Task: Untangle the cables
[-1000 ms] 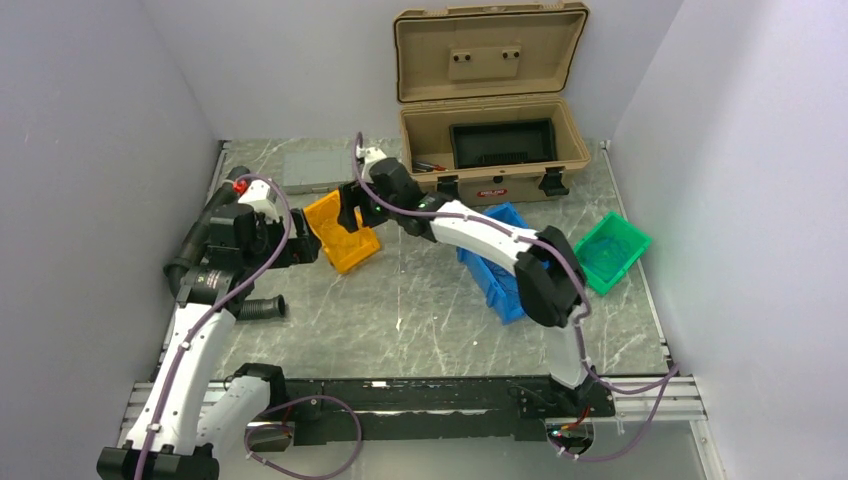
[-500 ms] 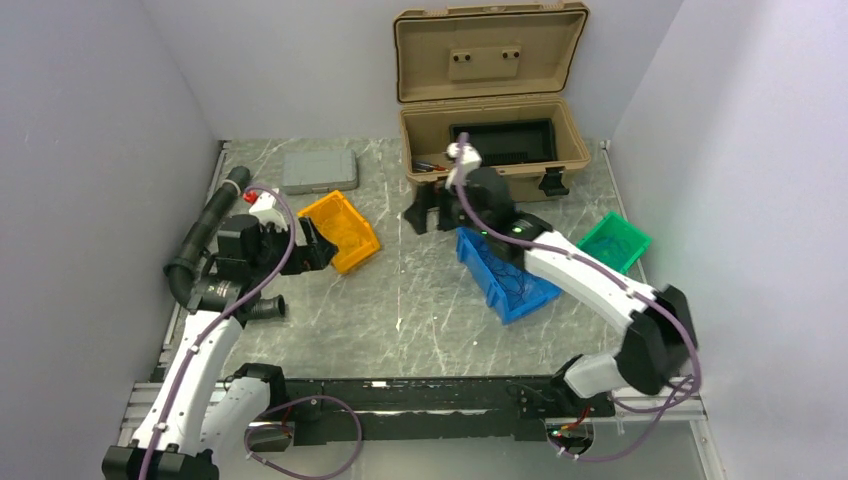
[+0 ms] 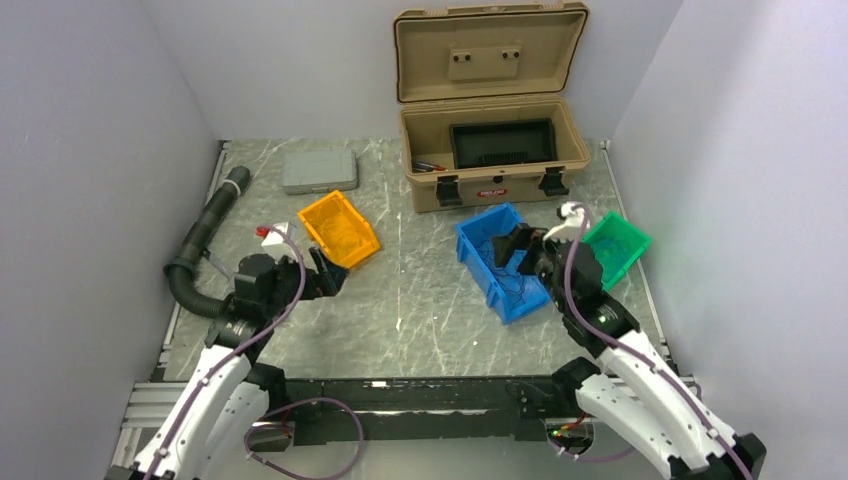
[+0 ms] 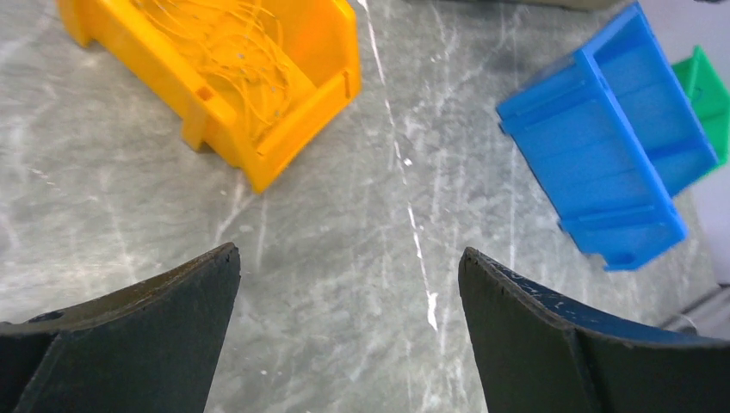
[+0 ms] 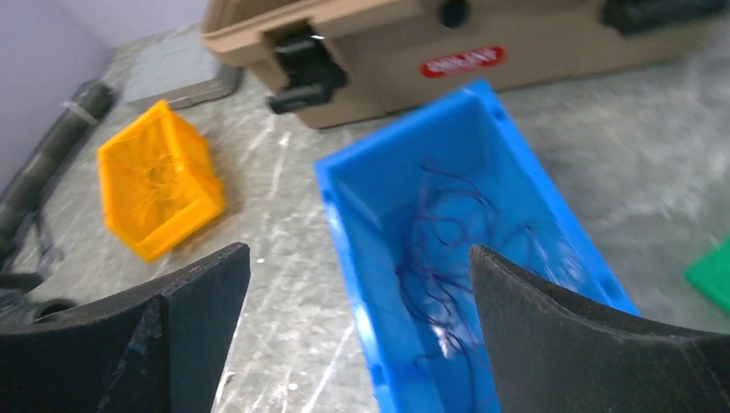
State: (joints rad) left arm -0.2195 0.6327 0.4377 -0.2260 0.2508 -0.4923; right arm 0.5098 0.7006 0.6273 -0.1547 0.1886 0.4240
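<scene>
ok so the right fingers (image 5: pixel 585 344) gape wide over the blue bin (image 5: pixel 366 215) with its dark cables (image 5: pixel 448 258); the left fingers (image 4: pixel 129 327), just as wide and empty, sit well left of it over the worktop (image 4: pixel 344 215).

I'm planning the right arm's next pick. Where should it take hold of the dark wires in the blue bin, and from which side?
Probably the dense clump in the middle of the dark wires, coming straight down through the open top of the blue bin. The bin walls block a sideways approach, and the wires lie low on its floor.
</scene>
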